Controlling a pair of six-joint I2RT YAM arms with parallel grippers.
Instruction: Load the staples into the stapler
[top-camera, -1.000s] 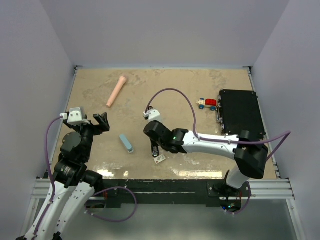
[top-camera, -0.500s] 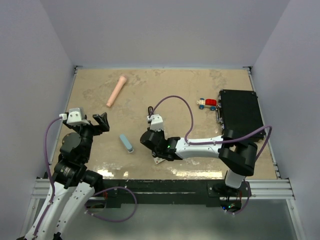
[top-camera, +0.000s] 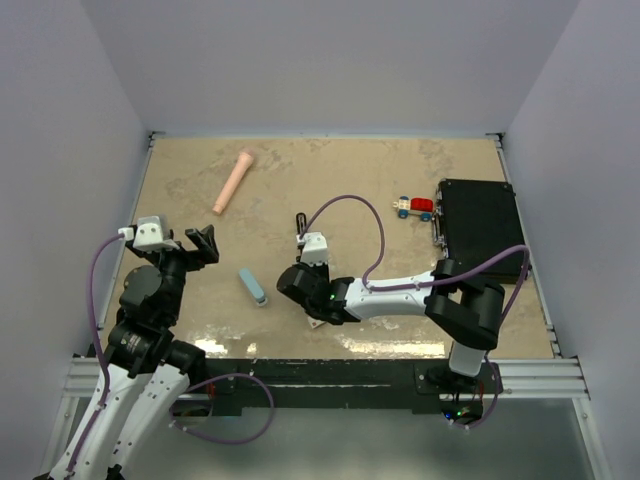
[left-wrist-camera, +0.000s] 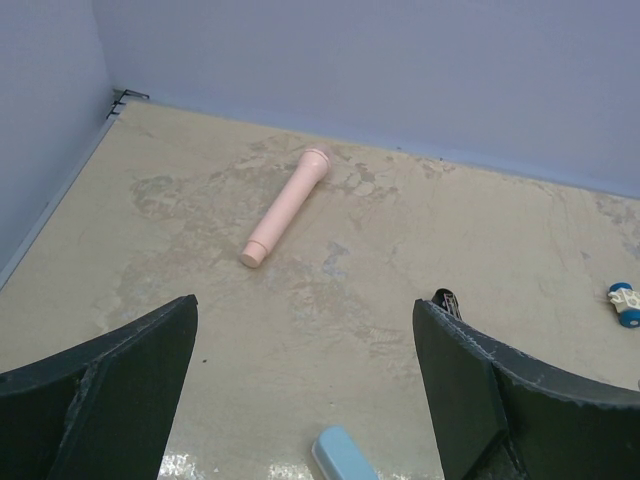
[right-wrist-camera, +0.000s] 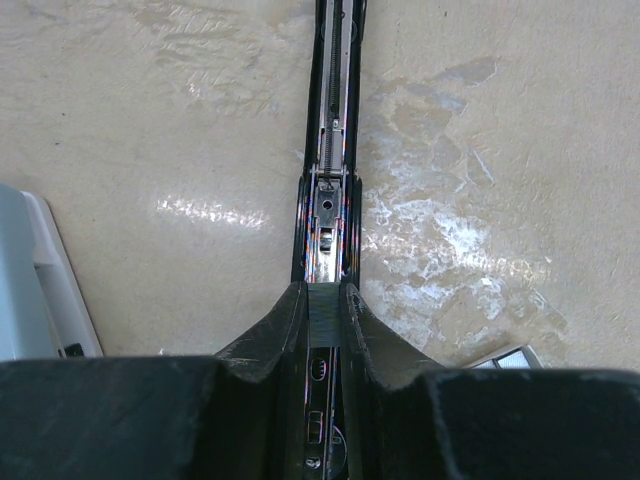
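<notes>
While the left gripper (left-wrist-camera: 303, 310) hangs apart, the right gripper (right-wrist-camera: 323, 298) holds a small grey strip of staples over the slim black stapler (right-wrist-camera: 331, 150), silver spring channel exposed, near the table's (top-camera: 350, 170) front edge; whitish beside it, perhaps more staples (right-wrist-camera: 512, 356).

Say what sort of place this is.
Probably a robot test cell: plain lilac walls box in a beige table, a left arm and right arm are bolted at its edge, and unrelated props lie about: stapler, pink cylinder, toy car.

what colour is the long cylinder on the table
The cylinder is pale pink, clearest in the left wrist view.
</notes>
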